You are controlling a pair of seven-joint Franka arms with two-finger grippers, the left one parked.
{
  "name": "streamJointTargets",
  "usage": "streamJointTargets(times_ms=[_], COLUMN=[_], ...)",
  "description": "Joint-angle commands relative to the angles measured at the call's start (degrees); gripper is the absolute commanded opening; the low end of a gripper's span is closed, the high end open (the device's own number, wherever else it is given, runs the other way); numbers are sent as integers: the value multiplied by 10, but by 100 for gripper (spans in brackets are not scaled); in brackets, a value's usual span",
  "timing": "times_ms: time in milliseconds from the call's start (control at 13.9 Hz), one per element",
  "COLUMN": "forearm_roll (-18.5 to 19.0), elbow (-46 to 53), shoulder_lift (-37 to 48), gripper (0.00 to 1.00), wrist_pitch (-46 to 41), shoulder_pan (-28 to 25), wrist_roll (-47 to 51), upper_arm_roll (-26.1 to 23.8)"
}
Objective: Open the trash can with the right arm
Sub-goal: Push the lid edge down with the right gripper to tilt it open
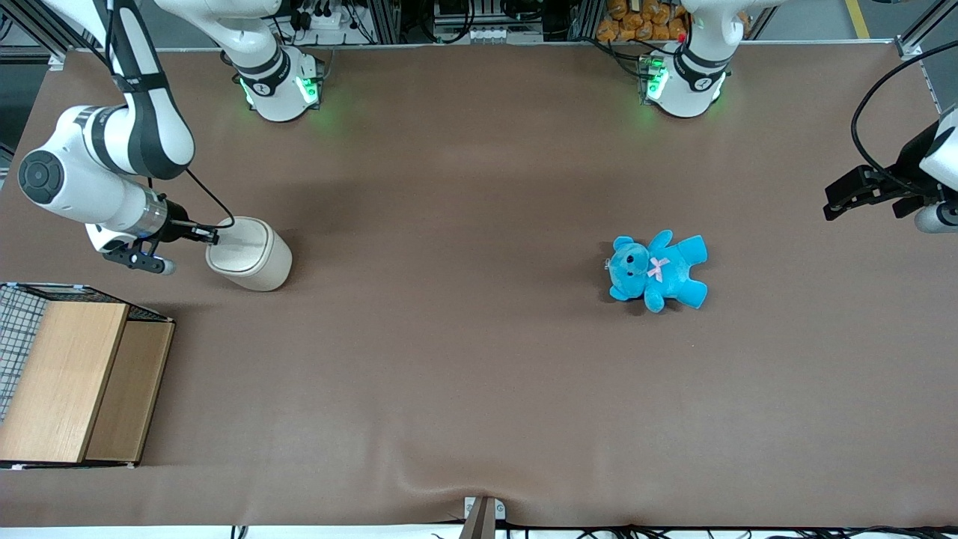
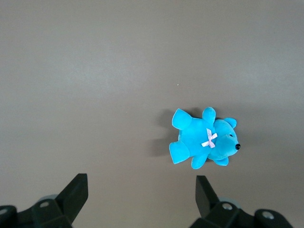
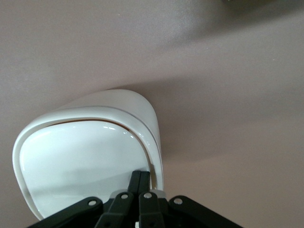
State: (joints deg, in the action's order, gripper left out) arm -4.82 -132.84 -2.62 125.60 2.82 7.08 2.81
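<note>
the gripper (image 1: 212,237), fingers pressed together and holding nothing, is set against the lid (image 3: 80,156) edge of the trash can (image 1: 258,266). a thin gap is noted at the lid's twelve o'clock edge in the wrist view; opening is judged barely begun.

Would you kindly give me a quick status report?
Gripper shut, fingertips at the trash can's lid edge. Lid down, can upright. Nothing in the way.

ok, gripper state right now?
Gripper: shut, fingers pressed together at the edge of the trash can lid, holding nothing. Lid is not yet open.
</note>
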Motion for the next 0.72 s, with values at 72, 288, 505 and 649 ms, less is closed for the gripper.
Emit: streamJointTargets(times_ms=[72,288,505,649], forearm_roll=[-7,-7,-7,-7], elbow=[-8,-18,-7,25], shoulder_lift=[-10,-12,-6,-5], gripper=[0,0,0,0], wrist_pitch=[25,45,7,-39], shoulder_pan=[0,-1,-1,-1], wrist_roll=[5,5,7,8], upper_arm_roll=[-2,-2,-3,-3])
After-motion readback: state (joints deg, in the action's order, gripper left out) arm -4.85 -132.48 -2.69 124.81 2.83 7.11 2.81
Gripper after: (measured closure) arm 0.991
